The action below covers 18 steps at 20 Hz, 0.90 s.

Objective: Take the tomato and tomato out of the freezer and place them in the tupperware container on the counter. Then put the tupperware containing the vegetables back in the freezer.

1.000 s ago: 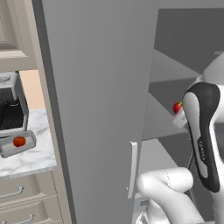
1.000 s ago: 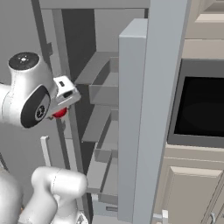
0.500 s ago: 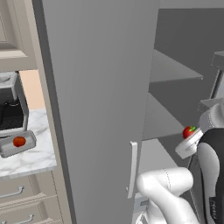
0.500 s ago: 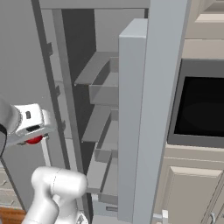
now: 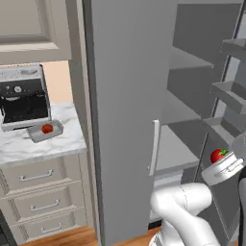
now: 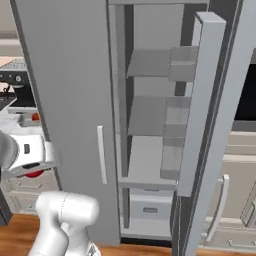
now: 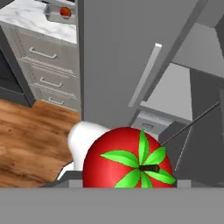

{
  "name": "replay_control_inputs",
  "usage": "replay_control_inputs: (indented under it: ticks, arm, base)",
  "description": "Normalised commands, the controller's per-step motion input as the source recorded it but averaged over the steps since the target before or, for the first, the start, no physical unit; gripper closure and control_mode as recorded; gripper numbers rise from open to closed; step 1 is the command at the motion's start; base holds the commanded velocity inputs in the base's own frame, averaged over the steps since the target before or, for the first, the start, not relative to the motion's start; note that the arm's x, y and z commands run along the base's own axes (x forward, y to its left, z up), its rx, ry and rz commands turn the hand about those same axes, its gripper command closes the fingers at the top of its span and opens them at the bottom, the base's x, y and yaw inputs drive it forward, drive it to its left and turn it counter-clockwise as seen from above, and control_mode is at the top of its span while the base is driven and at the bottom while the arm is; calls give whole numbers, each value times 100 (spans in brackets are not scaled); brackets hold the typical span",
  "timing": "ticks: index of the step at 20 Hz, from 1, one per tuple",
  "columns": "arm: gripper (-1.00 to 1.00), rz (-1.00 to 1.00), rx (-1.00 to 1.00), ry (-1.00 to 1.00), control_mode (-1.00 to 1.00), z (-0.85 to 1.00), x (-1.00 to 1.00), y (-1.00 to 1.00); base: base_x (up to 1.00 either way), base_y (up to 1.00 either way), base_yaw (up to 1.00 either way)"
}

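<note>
Red stemmed tomato sits clamped in the pincer; smooth, soft, probably slippery, best squeezed gently across its middle.

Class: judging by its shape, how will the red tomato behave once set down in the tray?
The tomato is round and smooth, so it probably rolls easily. The tupperware container's raised rim should likely stop it, beside the other tomato.
</note>
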Motion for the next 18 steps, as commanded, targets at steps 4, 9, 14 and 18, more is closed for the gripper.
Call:
replay_control_inputs:
  ticks: [4, 9, 14, 18]
  arm:
    - [100, 0, 0, 0, 100, 0, 0, 0]
    - [100, 0, 0, 0, 100, 0, 0, 0]
    - [100, 0, 0, 0, 100, 0, 0, 0]
    - [100, 0, 0, 0, 100, 0, 0, 0]
  base:
    - [-41, 100, -5]
    - [8, 100, 0]
    - [48, 100, 0]
    - [94, 88, -1]
